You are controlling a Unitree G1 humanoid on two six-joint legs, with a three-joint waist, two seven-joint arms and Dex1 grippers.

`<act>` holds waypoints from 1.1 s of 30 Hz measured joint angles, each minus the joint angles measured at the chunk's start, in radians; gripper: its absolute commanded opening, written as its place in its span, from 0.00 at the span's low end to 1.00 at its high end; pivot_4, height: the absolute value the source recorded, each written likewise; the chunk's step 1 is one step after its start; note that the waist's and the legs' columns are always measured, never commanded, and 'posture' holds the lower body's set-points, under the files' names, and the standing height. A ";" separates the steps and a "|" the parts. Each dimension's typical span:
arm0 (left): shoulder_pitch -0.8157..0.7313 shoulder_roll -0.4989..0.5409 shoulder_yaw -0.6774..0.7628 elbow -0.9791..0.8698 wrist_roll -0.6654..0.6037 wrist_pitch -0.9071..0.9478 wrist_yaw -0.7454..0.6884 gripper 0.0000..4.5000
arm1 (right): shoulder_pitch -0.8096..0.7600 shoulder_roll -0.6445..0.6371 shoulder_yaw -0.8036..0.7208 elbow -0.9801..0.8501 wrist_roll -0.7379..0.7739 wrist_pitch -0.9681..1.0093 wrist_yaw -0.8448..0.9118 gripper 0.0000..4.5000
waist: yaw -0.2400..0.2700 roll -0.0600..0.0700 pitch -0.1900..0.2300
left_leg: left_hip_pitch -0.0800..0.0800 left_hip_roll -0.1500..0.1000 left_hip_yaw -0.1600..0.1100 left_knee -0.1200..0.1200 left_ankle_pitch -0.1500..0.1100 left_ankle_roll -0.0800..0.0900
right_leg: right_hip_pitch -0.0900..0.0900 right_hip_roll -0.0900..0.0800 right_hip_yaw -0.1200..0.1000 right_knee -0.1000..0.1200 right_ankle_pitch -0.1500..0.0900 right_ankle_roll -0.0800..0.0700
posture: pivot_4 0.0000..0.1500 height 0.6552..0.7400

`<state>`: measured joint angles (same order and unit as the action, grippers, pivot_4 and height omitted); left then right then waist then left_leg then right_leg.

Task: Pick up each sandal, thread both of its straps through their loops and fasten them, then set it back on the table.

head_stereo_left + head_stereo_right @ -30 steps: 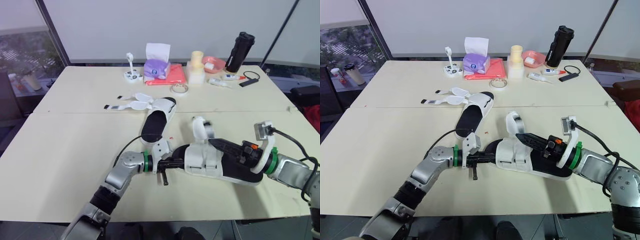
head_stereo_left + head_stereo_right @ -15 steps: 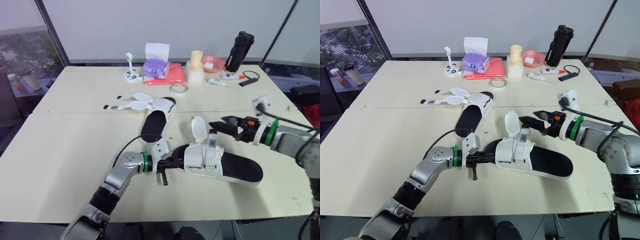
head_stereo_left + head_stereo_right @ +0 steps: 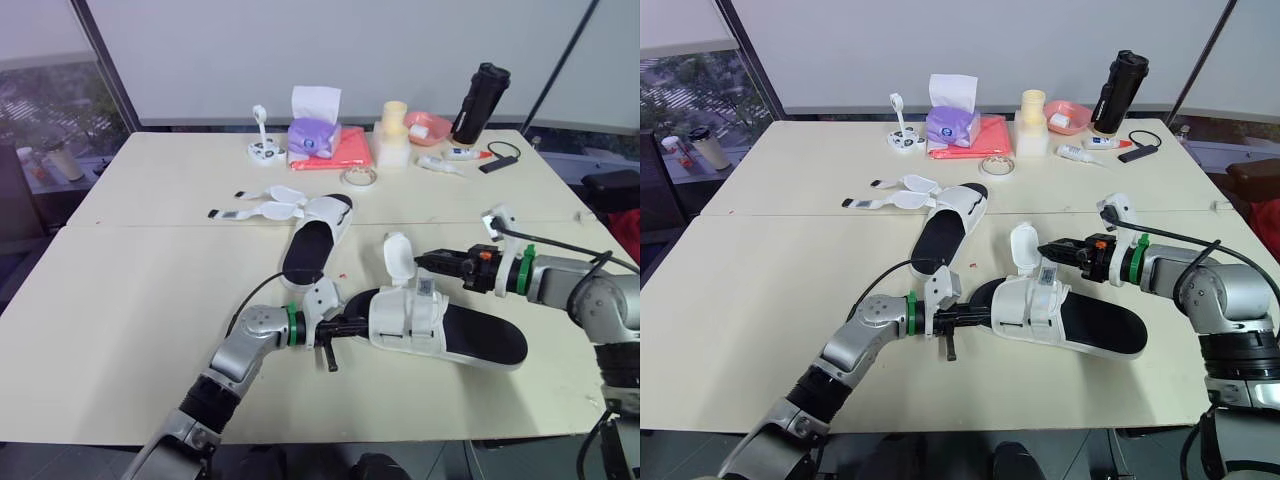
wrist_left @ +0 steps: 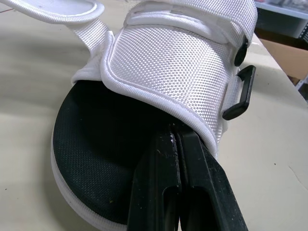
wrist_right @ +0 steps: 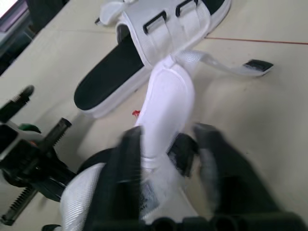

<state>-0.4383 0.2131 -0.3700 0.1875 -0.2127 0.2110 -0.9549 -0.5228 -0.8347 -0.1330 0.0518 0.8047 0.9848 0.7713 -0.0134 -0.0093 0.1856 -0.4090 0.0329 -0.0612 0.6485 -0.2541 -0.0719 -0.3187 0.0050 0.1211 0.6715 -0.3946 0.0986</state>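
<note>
– Near the counter's front edge, right of its middle, lies the near sandal. The left end effector is closed tight, its tips tucked under the toe edge of the white upper. Whether they nip any fabric cannot be told.
– And the right end effector?
– Parted, its fingers either side of the raised strap, gripping nothing.
– What could go wrong?
– If it closes off-centre, the limp strap may fold or slide out, and then it would miss the black loop. A hard pull could also drag the sandal off the left tips, since they brace only the toe.
– The other sandal?
– Toward the counter's middle, both straps lying open.
– Any containers?
– Along the far edge there is a pink bowl with something white in it, too small to name. There is also a purple tissue box with a tissue standing out, and a closed black flask.
</note>
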 measured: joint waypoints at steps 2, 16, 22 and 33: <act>0.000 0.000 0.000 0.000 0.000 0.000 0.001 0.00 | 0.005 0.001 -0.012 -0.006 0.005 0.020 0.005 0.02 | 0.000 0.000 0.000 | 0.000 0.000 0.000 0.000 0.000 0.000 | 0.000 0.000 0.000 0.000 0.000 0.000 | 1.00 1.00; -0.008 -0.001 -0.001 0.010 0.000 -0.002 0.001 0.00 | -0.005 0.075 -0.180 -0.025 0.123 0.080 0.015 0.02 | -0.001 0.000 0.000 | 0.000 0.000 0.000 0.000 0.000 0.000 | 0.000 0.000 0.000 0.000 0.000 0.000 | 1.00 1.00; -0.009 -0.001 -0.001 0.012 0.000 -0.002 0.000 0.00 | -0.003 0.081 -0.145 -0.025 0.071 0.059 0.001 0.02 | -0.001 0.000 0.000 | 0.000 0.000 0.000 0.000 0.000 0.000 | 0.000 0.000 0.000 0.000 0.000 0.000 | 1.00 1.00; -0.007 -0.001 0.002 0.012 0.000 -0.002 0.004 0.00 | -0.043 0.124 -0.024 0.121 -0.101 0.001 -0.039 0.02 | -0.002 0.000 0.000 | 0.000 0.000 0.000 0.000 0.000 0.000 | 0.000 0.000 0.000 0.001 0.000 0.000 | 1.00 1.00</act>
<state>-0.4453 0.2120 -0.3685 0.1994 -0.2127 0.2086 -0.9512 -0.5653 -0.7111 -0.1566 0.1728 0.7032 0.9855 0.7321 -0.0158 -0.0090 0.1856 -0.4085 0.0327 -0.0609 0.6489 -0.2536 -0.0719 -0.3184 0.0051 0.1212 0.6720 -0.3944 0.0990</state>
